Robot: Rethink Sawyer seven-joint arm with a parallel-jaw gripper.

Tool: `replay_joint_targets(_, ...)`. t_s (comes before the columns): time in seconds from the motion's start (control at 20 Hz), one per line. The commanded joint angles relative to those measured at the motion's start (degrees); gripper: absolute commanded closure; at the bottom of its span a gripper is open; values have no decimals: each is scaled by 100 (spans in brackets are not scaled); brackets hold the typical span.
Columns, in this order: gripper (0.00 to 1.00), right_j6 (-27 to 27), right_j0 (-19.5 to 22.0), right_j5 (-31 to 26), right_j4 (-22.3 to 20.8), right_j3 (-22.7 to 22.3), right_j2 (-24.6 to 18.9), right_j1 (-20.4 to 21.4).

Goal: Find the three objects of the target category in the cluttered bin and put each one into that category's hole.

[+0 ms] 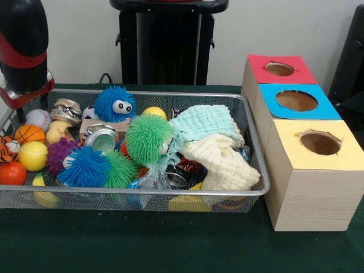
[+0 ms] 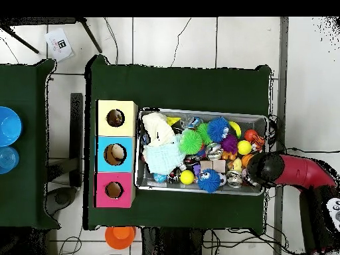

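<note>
The wire mesh bin (image 1: pixel 170 192) is full of clutter: fuzzy spiky balls, one blue with eyes (image 1: pixel 115 104) and one green (image 1: pixel 148 138), sports balls such as a baseball (image 1: pixel 38 119) and a basketball (image 1: pixel 29 134), crushed cans (image 1: pixel 101 136), a teal cloth (image 1: pixel 205 122) and a cream cloth (image 1: pixel 222 162). The blue-topped hole (image 1: pixel 296 100) is the middle of three boxes beside the bin; it also shows in the overhead view (image 2: pixel 115 154). My gripper (image 1: pixel 23 94) hangs over the bin's end by the sports balls, far from the boxes. The overhead view shows the arm's end there (image 2: pixel 256 169).
A red-topped hole (image 1: pixel 280 69) and a yellow-topped hole (image 1: pixel 320 143) flank the blue one. The black pedestal (image 1: pixel 168 42) stands behind the bin. In the overhead view, blue bowls (image 2: pixel 6 126) sit on a separate table and an orange object (image 2: pixel 119 234) lies on the floor.
</note>
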State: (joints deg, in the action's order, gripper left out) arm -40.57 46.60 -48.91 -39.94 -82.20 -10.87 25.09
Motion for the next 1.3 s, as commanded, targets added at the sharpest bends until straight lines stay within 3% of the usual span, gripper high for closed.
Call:
replay_joint_targets(0.05, 0, 603, 454, 247, 104, -26, -655, -582)
replay_joint_targets(0.1, 0, 733, 644, 387, 236, -153, -870, -589)
replay_joint_targets(0.4, 0, 682, 583, 151, 114, 25, -823, -717)
replay_joint_targets(0.9, 0, 1209, 1257, 395, 391, -170, -1608, -1184)
replay_joint_targets(0.95, 100, 1172, 1310, 392, 331, -182, -1686, -1201)
replay_joint_targets(1.3, 100, 1310, 1661, 621, 297, -356, -2060, -1309)
